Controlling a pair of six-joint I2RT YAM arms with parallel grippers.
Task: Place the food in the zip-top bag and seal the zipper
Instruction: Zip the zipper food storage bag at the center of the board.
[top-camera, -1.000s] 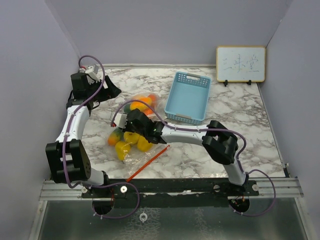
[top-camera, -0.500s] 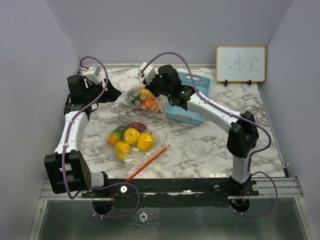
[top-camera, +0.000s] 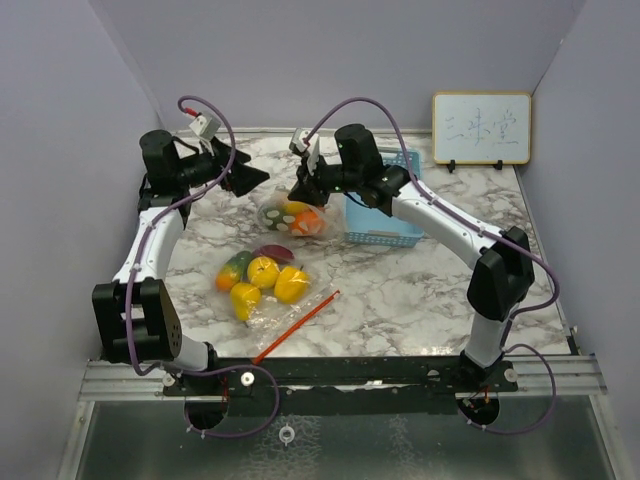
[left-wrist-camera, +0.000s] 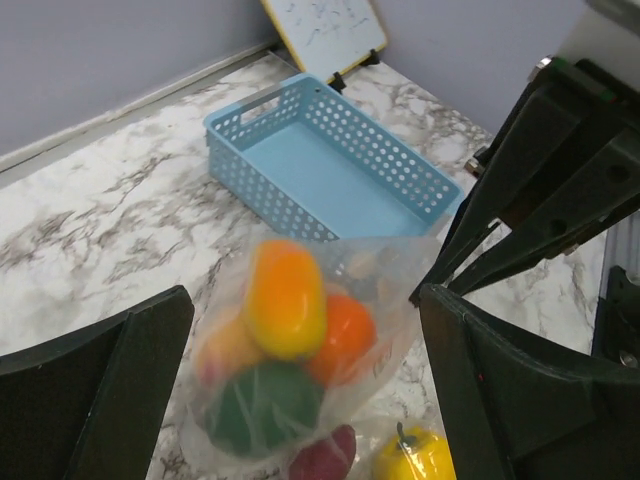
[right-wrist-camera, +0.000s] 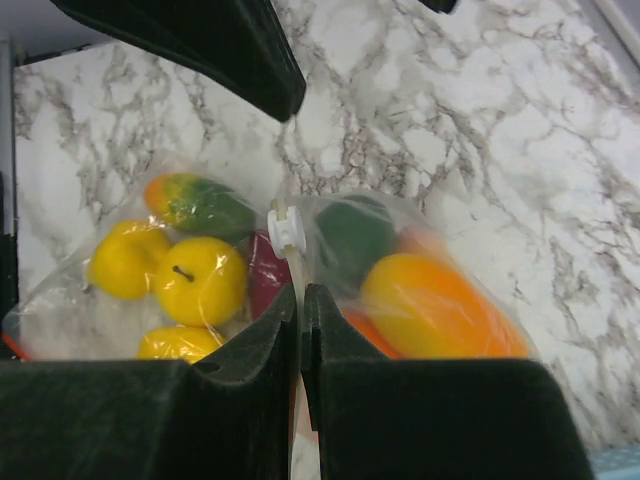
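Observation:
A clear zip-top bag (top-camera: 291, 216) holding orange, yellow and green food (left-wrist-camera: 287, 297) hangs from my right gripper (right-wrist-camera: 301, 292), which is shut on its zipper strip just below the white slider (right-wrist-camera: 286, 230). In the top view the right gripper (top-camera: 303, 188) is over the back middle of the table. My left gripper (top-camera: 256, 179) is open just left of that bag, and its fingers (left-wrist-camera: 120, 380) point toward the bag (left-wrist-camera: 300, 380) without touching it. A second clear bag (top-camera: 262, 285) with yellow, green and purple food lies flat nearer the front.
A light blue basket (top-camera: 384, 212) stands empty right of the held bag, partly under the right arm. A small whiteboard (top-camera: 481, 128) leans on the back wall. The flat bag's red zipper edge (top-camera: 298, 326) points toward the front rail.
The right arm swung from the front bag to the back bag and shut on its zipper. The left gripper rose, moved toward that bag and opened wider.

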